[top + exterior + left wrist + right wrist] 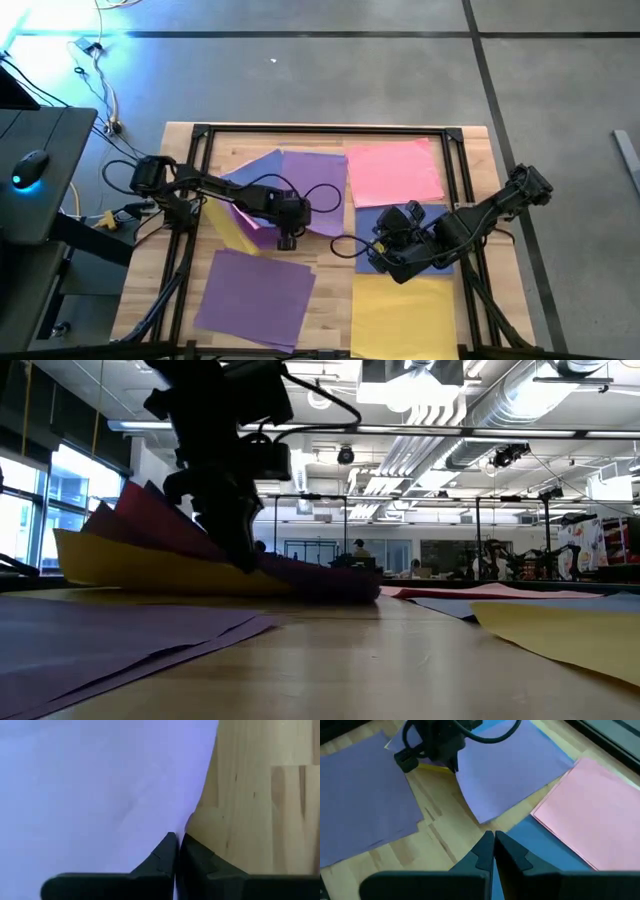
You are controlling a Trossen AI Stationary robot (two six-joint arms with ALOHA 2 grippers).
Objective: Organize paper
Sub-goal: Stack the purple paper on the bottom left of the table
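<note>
Loose paper lies in a pile at the table's middle left: a purple sheet (315, 185) on top, with blue (255, 165), pink (245, 218) and yellow (228, 228) sheets showing under it. My left gripper (288, 242) stands at the purple sheet's near edge, pointing steeply down and shut on it. My right gripper (378, 258) hangs shut with nothing in it above a blue sheet (530, 840) on the right half. In the low view the pile's sheets (130, 545) slant up on one side beside the left gripper (245, 560). My left gripper pinches the purple sheet's near edge (175, 822) between its two fingers, toward that edge's left end. The fingers come from above, slanting down. The rest of the sheet (510, 765) lies on the pile. One layer or several, I cannot tell.
A pink stack (395, 170) lies at the far right, a yellow sheet (405, 315) at the near right and a purple stack (255, 295) at the near left. A black frame (320, 130) runs round the table. Bare wood (330, 270) shows between the piles.
</note>
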